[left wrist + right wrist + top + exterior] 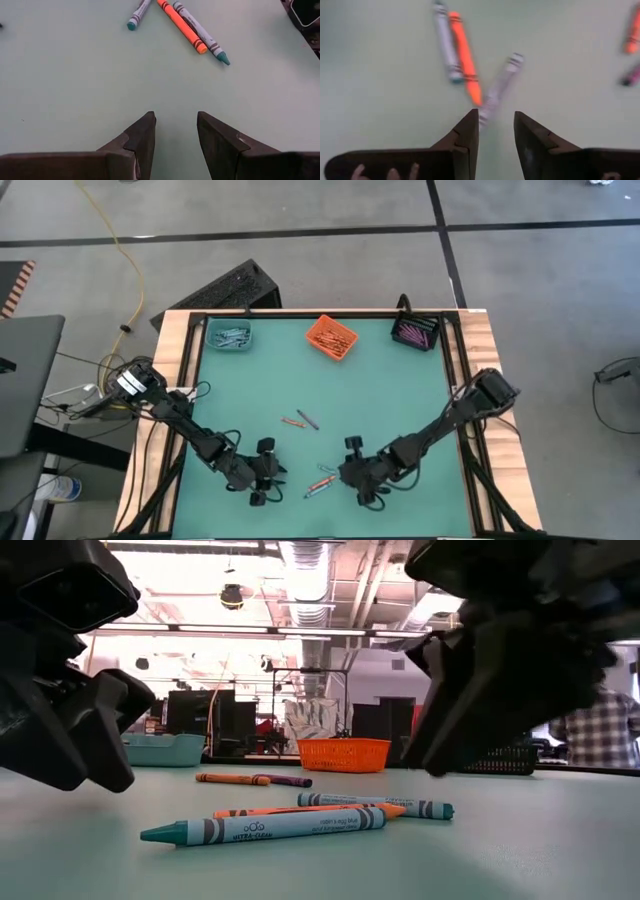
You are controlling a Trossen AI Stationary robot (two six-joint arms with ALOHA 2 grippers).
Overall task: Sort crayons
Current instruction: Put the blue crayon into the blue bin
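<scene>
Both arms sit low at the bottom centre of the overhead frame. The left gripper (175, 135) is spread apart, grasping nothing, over bare table (380, 395). The right gripper (496, 132) is released too, empty. Three crayons (320, 483) lie between them; two more crayons (299, 420) rest mid-frame. Teal bin (231, 337), orange bin (331, 337) and black bin (415, 333) line the top.

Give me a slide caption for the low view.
Five loose wax crayons on the green table, coloured bins behind.
</scene>
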